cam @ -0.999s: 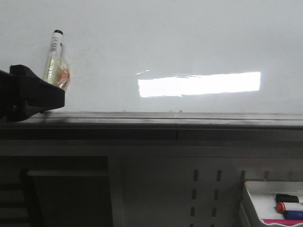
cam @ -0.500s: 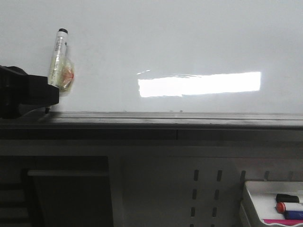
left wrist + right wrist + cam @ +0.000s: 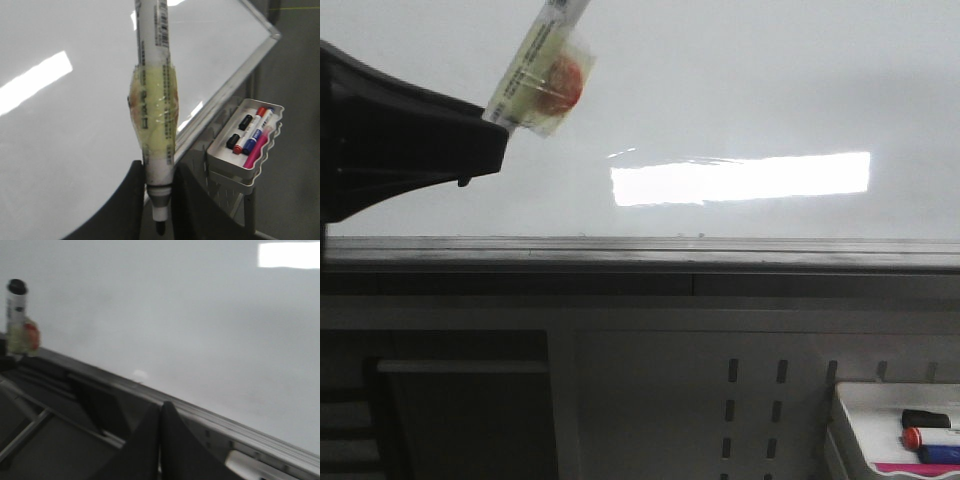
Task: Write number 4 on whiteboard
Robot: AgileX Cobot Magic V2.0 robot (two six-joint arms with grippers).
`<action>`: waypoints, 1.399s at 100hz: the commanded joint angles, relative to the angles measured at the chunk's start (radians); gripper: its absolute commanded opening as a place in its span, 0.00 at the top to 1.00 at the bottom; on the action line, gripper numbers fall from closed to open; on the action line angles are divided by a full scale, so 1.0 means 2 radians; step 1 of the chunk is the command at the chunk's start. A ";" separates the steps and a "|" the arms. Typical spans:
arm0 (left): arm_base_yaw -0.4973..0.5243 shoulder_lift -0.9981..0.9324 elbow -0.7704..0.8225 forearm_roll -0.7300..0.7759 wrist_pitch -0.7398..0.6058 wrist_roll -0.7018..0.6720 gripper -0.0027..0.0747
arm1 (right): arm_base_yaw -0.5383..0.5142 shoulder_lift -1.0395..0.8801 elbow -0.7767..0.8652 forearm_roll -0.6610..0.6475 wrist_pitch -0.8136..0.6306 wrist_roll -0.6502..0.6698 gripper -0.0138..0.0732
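The whiteboard (image 3: 740, 90) is glossy white with a bright rectangular reflection and fills the upper front view above its grey ledge (image 3: 720, 252). No number 4 shows on it in any view. My left gripper (image 3: 485, 135) is shut on a white marker (image 3: 538, 75) wrapped in yellowish tape with a red spot. The marker leans right and its top runs out of frame. In the left wrist view the marker (image 3: 152, 100) sits between the fingers of the left gripper (image 3: 159, 172), black tip pointing back. My right gripper (image 3: 160, 410) is shut and empty above the ledge.
A white tray (image 3: 865, 410) holding black, red and blue markers hangs below the board at the lower right. It also shows in the left wrist view (image 3: 220, 155), with a pink marker too. A perforated grey panel (image 3: 750, 400) sits under the ledge.
My left gripper has risen and moved right with the marker. The marker now tilts further right and its cap end has left the frame.
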 commanded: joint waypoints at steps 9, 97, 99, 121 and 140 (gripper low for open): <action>-0.003 -0.054 -0.011 0.093 -0.040 -0.004 0.99 | 0.117 0.073 -0.063 0.001 -0.023 -0.032 0.59; -0.003 -0.090 -0.011 0.170 -0.022 -0.004 0.99 | 0.255 0.275 -0.229 -0.028 0.056 -0.049 0.39; -0.003 -0.090 -0.011 0.170 -0.022 -0.004 0.99 | 0.255 0.275 -0.229 -0.028 0.061 -0.049 0.39; -0.003 -0.090 -0.011 0.171 -0.022 -0.004 0.99 | 0.256 0.275 -0.250 -0.028 0.081 -0.050 0.39; -0.003 -0.090 -0.011 0.174 -0.017 -0.004 0.99 | 0.257 0.279 -0.260 -0.028 0.072 -0.050 0.39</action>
